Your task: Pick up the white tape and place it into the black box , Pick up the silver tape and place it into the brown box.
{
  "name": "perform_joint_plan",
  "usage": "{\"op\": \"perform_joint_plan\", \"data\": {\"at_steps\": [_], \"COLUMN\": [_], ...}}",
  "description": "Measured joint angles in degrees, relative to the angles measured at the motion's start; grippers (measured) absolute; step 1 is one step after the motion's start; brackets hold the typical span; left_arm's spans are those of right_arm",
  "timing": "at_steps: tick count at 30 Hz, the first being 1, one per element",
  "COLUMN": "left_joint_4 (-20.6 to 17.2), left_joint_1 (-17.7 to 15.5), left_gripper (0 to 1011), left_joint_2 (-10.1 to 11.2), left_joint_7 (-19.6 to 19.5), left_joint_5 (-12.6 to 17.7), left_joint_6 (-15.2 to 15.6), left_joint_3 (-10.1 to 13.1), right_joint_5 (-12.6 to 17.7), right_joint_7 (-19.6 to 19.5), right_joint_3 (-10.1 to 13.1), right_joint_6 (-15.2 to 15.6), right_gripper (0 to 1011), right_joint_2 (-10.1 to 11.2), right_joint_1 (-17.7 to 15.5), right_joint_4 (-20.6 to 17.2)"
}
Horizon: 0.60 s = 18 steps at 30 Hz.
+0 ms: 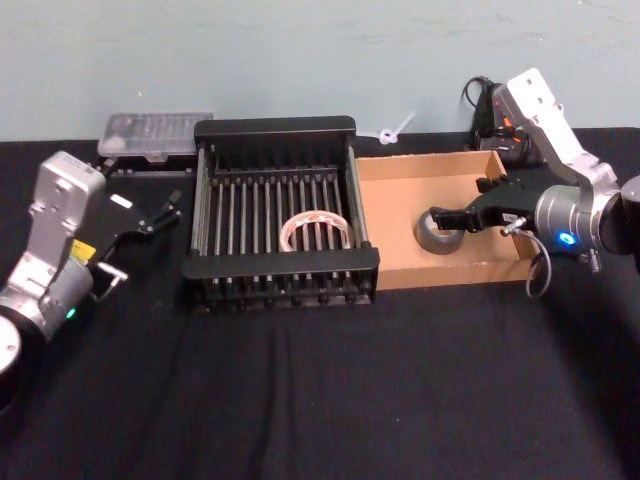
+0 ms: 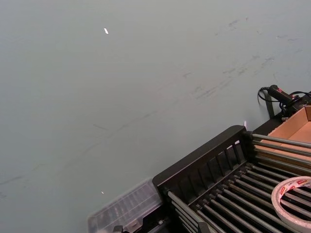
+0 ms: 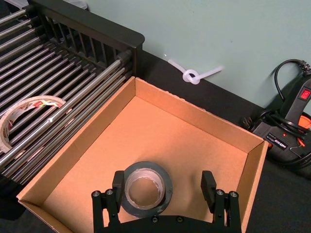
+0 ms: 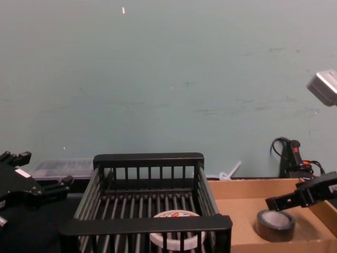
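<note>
I see the right gripper point(image 3: 163, 191) low over the brown box point(image 1: 400, 190), its fingers spread wide and released, one on each side of the silver tape point(image 3: 145, 188), which lies flat on the box floor; the white tape point(image 1: 316, 231) lies on the bars inside the black box point(image 1: 275, 128); my left gripper point(image 1: 165, 212) hangs left of that crate, fingers parted, holding nothing.
</note>
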Motion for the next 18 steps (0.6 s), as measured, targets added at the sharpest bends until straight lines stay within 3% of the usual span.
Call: {"op": "perform_joint_plan", "data": {"at_steps": [12, 18], "left_joint_4": [0.0, 0.0], "left_joint_1": [0.0, 0.0], "left_gripper": [1001, 1001], "left_joint_2": [0.0, 0.0], "left_joint_7": [0.0, 0.0], "left_joint_5": [0.0, 0.0], "left_joint_6": [0.0, 0.0], "left_joint_3": [0.0, 0.0], "right_joint_5": [-0.2, -1.4], "right_joint_7": [-0.3, -4.7], "right_joint_3": [0.3, 3.4], "right_joint_6": [-0.2, -3.6], "right_gripper": [1002, 1000], "right_joint_2": [-0.1, -0.8], "right_joint_1": [-0.3, -3.5], "right_joint_4": [-0.3, -4.1]}}
